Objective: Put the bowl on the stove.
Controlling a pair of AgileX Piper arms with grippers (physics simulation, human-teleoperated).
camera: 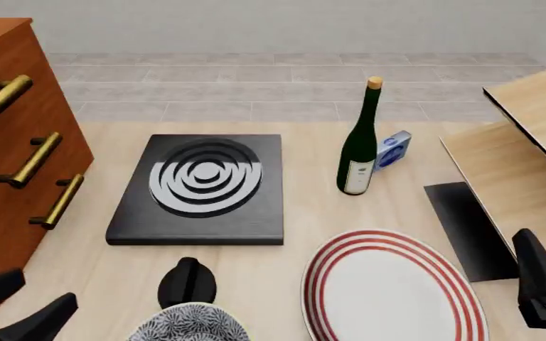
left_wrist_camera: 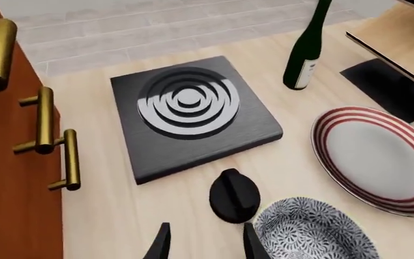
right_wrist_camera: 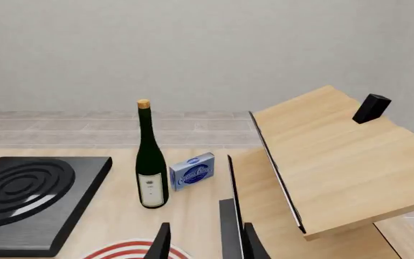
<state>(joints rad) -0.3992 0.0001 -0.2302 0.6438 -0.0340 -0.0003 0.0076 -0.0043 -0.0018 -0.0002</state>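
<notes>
The bowl (left_wrist_camera: 311, 229), white with a dense black leaf pattern, sits on the table at the near edge, also in the front view (camera: 190, 325). The stove (left_wrist_camera: 243, 127), a black slab with a silver ring burner, lies beyond it (camera: 202, 213) and shows in the right wrist view (right_wrist_camera: 77, 199). My left gripper (left_wrist_camera: 205, 245) is open and empty, low over the table, with one finger just beside the bowl's rim. My right gripper (right_wrist_camera: 207, 245) is open and empty, far to the right of the bowl, near the wooden shelf.
A black knob (camera: 188, 282) lies between bowl and stove. A red-striped plate (camera: 387, 291) is right of the bowl. A green bottle (camera: 358, 153) and a blue box (camera: 394, 149) stand right of the stove. A wooden cabinet (camera: 8, 142) is left, a wooden shelf (camera: 529, 142) right.
</notes>
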